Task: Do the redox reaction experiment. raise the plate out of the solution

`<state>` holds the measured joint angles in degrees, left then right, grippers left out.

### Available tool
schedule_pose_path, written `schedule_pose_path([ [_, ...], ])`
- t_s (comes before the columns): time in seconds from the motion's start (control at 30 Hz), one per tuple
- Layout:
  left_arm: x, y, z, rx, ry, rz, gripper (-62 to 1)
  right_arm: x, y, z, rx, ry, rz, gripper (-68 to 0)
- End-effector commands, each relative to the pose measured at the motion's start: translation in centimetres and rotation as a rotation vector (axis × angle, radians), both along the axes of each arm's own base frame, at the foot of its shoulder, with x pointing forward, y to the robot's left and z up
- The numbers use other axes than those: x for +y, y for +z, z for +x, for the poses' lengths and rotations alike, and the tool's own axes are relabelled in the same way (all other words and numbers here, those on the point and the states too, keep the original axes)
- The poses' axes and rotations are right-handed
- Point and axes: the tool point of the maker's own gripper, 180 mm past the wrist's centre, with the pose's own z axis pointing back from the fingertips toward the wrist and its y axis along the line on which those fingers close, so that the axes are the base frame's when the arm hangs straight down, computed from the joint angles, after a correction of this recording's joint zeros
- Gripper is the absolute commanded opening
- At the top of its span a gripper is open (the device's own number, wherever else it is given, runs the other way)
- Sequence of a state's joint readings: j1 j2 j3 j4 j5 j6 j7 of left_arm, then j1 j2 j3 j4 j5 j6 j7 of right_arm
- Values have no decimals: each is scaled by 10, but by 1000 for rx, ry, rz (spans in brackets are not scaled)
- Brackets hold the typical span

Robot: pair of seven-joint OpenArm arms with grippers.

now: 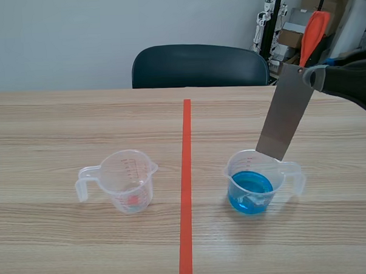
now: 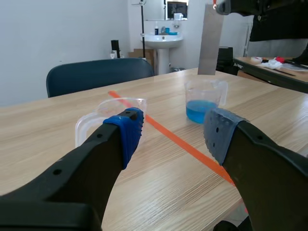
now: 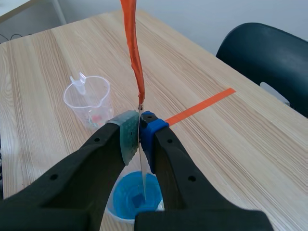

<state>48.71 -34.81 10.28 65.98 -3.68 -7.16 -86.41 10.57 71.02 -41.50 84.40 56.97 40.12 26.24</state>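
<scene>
Plate hangs tilted, lower edge just above cup rim. Right gripper clamps plate top; raise straight above cup, avoid rim. Left gripper jaws partly open, empty.

Bright, even indoor light — v. soft shadows on the table.

Probably a lab: wash basin, stacked boxes, chair.

plate: grey metal, tilted, just above cup | blue solution inside
</scene>
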Motion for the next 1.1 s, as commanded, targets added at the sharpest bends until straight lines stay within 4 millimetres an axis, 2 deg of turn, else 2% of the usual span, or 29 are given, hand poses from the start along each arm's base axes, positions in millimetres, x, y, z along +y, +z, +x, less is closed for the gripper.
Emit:
schedule_pose_path([
  [0.0,8,21,1,-64,15,-29,-347,-2,20,6,-46,-1,23,-669],
  [0.17,13,57,10,-136,-14,-8,-434,-5,26,11,-42,-23,32,-669],
  [0.27,8,62,27,-126,-56,76,-544,-2,30,9,-40,-3,34,-669],
  [0.33,4,60,39,-107,-86,143,-583,2,31,6,-32,18,39,-669],
  [0.6,-19,60,77,-82,-219,368,-582,12,32,1,-23,47,32,-669],
  [0.77,-18,52,110,-57,-239,499,-582,13,31,0,-17,52,23,-669],
  [1.07,-23,79,137,-146,-269,491,-582,13,29,0,-12,53,14,-669],
])
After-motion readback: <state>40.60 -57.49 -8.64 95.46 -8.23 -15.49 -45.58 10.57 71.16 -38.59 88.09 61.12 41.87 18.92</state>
